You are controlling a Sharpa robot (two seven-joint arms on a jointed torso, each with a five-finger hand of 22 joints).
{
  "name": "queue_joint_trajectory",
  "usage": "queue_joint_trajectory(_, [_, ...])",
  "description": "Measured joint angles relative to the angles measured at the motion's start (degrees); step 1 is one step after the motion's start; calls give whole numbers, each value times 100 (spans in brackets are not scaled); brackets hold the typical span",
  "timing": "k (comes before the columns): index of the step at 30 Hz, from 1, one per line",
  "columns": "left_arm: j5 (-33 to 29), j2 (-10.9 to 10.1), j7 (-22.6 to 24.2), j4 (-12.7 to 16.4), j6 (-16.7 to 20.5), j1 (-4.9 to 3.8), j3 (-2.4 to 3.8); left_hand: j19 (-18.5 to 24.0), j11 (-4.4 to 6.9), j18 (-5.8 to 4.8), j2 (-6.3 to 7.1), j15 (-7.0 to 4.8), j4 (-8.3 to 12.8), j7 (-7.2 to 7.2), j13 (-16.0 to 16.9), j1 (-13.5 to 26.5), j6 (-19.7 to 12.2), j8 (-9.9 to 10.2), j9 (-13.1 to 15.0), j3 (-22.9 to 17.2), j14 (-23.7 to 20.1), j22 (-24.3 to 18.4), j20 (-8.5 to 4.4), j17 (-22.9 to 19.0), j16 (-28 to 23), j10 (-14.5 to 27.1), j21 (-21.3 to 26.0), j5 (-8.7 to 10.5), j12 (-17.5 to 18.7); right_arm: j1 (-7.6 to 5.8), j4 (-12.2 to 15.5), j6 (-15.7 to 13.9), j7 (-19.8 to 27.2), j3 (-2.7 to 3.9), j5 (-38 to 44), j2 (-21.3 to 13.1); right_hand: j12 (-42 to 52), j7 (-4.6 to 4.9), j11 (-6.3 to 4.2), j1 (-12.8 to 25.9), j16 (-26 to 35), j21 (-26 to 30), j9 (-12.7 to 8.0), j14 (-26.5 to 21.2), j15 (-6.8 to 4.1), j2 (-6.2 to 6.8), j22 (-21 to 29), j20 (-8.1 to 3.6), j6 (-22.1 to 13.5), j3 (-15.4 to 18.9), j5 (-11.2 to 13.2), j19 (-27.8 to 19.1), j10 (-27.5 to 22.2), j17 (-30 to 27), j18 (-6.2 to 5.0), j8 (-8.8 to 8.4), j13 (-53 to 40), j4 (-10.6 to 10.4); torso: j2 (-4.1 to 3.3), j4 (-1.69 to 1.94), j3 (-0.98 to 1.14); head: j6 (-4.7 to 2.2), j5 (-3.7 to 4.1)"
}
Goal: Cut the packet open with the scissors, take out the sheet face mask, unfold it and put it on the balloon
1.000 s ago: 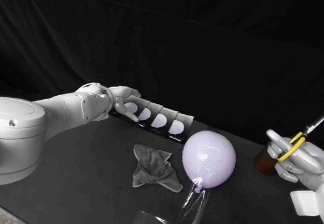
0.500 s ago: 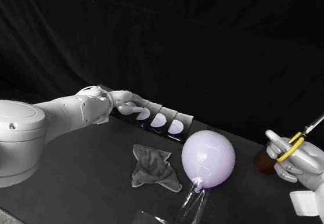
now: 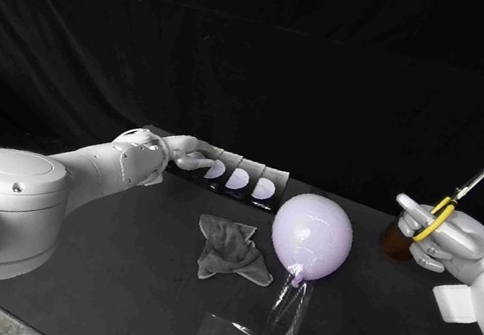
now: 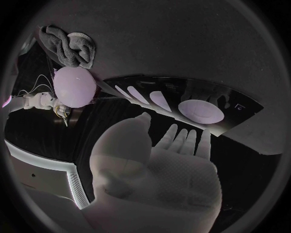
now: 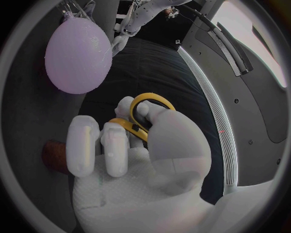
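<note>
The black packet (image 3: 244,182) with white moon shapes lies at the table's far side, also seen in the left wrist view (image 4: 200,110). My left hand (image 3: 190,152) hovers at its left end with its fingers (image 4: 182,141) stretched out and apart, holding nothing. The pale purple balloon (image 3: 311,235) stands on a clear stand (image 3: 284,320) in the middle. At the right, my raised right hand (image 3: 448,239) grips the yellow-handled scissors (image 3: 457,201), blades pointing up. In the right wrist view its fingers pass through the yellow handles (image 5: 147,112), with the balloon (image 5: 79,54) beyond.
A crumpled grey cloth (image 3: 231,252) lies left of the balloon, between it and my left arm. A small brown object (image 3: 395,245) sits on the table just behind my right hand. Black curtains close off the back.
My left hand has dropped a little and its fingers have stretched out toward the packet's left end. The right hand with the scissors has stayed still.
</note>
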State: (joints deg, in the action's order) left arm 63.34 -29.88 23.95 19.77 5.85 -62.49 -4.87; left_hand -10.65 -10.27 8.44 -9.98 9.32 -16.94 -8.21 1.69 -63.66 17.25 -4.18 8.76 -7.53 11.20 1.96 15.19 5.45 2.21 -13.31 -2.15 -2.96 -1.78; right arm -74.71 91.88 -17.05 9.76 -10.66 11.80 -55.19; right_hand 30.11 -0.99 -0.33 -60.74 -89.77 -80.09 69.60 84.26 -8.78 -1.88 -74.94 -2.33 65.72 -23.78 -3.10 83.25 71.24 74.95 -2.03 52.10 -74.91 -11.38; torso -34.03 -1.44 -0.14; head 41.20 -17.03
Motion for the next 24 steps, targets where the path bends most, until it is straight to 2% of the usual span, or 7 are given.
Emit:
queue_joint_trajectory(8, [4,-39,-38,-38,12,146,-6,21,-8,0,0,23,3,1,0,0,-59,24,-31,-16,-23,-9,18,-20,0,8,5,0,0,0,8,12,0,0,18,-6,0,-2,0,-12,0,0,35,8,8,-3,4,9,-2,-16,0,-9,0,-5,0,6,1,18,-1,-2,-2,30,8])
queue_joint_trajectory(17, [-6,-154,-70,72,38,171,-3,42,-29,0,19,42,3,1,0,19,-59,24,-30,-48,-42,-18,37,-34,0,30,7,0,0,0,12,27,0,0,36,1,0,-3,0,-4,1,0,35,9,10,-11,2,9,-2,-11,0,-9,0,-3,1,23,-2,25,-2,3,-3,48,-3])
queue_joint_trajectory(21, [-10,-236,-99,178,27,171,-2,42,-29,49,65,63,-5,1,0,65,-58,24,-30,-88,-24,-20,37,-30,0,30,22,0,0,0,16,34,0,0,43,1,0,-3,0,-2,1,0,35,9,10,-12,0,9,-3,-11,0,-10,0,1,2,23,-3,25,-2,-1,-2,54,-19])
queue_joint_trajectory(22, [-13,-271,-111,218,21,171,-1,40,-63,84,120,97,-1,-3,2,74,-45,24,-23,-92,10,-19,39,-18,0,-5,3,-1,0,0,19,35,0,0,46,0,0,-3,0,4,1,0,35,10,11,-19,0,10,-3,-11,0,-10,0,1,1,23,-4,26,-2,-2,-2,54,-22])
queue_joint_trajectory(24, [-19,-332,-129,290,10,171,0,18,-104,84,148,115,11,-13,8,72,-1,23,-8,-103,28,-18,61,-6,0,-46,-20,-1,0,0,24,38,0,0,51,-3,0,-3,0,4,1,0,35,10,11,-19,0,10,-3,-11,0,-10,0,1,2,22,-4,26,-2,-3,1,58,-29])
